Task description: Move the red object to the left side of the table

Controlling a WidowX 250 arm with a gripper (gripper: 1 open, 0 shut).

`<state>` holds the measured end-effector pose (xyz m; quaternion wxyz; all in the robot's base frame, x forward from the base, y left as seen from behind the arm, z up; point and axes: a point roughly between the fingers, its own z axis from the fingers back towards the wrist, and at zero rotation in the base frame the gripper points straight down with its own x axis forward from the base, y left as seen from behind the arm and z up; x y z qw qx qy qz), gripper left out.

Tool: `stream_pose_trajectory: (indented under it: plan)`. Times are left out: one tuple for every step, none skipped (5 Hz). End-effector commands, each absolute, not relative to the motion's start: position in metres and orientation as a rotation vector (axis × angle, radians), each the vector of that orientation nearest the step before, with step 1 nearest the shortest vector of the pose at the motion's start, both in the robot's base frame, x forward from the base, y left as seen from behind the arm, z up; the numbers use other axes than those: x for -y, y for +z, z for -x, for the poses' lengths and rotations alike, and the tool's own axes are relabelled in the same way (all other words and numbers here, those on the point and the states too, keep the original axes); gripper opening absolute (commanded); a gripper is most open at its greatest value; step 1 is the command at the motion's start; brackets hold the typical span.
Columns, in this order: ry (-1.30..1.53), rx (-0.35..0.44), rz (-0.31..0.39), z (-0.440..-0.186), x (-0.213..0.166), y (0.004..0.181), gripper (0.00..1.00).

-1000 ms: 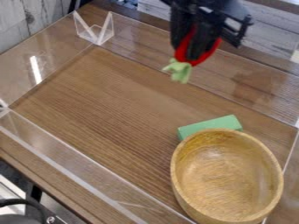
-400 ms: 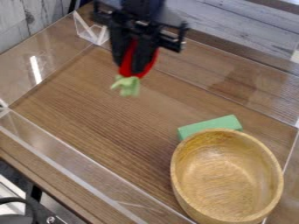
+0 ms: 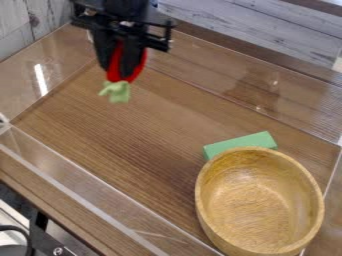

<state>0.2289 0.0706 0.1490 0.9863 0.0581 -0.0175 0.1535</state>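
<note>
Wood-grain table (image 3: pixel 147 140) with clear acrylic walls (image 3: pixel 54 180) showing. Gripper (image 3: pixel 124 66) hanging over upper-left area, jaws clamping on red object (image 3: pixel 126 62), green leafy end (image 3: pixel 118 91) dangling below, clear of surface. Wooden bowl (image 3: pixel 261 205) sitting lower right, green block (image 3: pixel 238 146) touching its rim.

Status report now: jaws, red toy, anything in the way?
Gripper shut on the red toy, lifted above the table, left part. Green block and wooden bowl far off to the right. Nothing in the way.
</note>
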Motion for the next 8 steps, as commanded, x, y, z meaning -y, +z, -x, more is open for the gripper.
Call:
stream_pose_trajectory:
  plan:
    - [0.408, 0.071, -0.132, -0.237, -0.097, 0.147, 0.0]
    - [0.49, 0.069, -0.129, -0.246, -0.125, 0.132, 0.0]
    - [0.532, 0.068, -0.12, -0.257, -0.15, 0.118, 0.0]
    - [0.492, 0.07, -0.105, -0.267, -0.163, 0.123, 0.0]
    - [0.458, 0.072, -0.102, -0.278, -0.187, 0.118, 0.0]
    - [0.423, 0.067, -0.103, -0.289, -0.211, 0.11, 0.0]
    - [0.423, 0.055, -0.098, -0.287, -0.215, 0.104, 0.0]
    - [0.417, 0.042, -0.085, -0.287, -0.217, 0.1, 0.0]
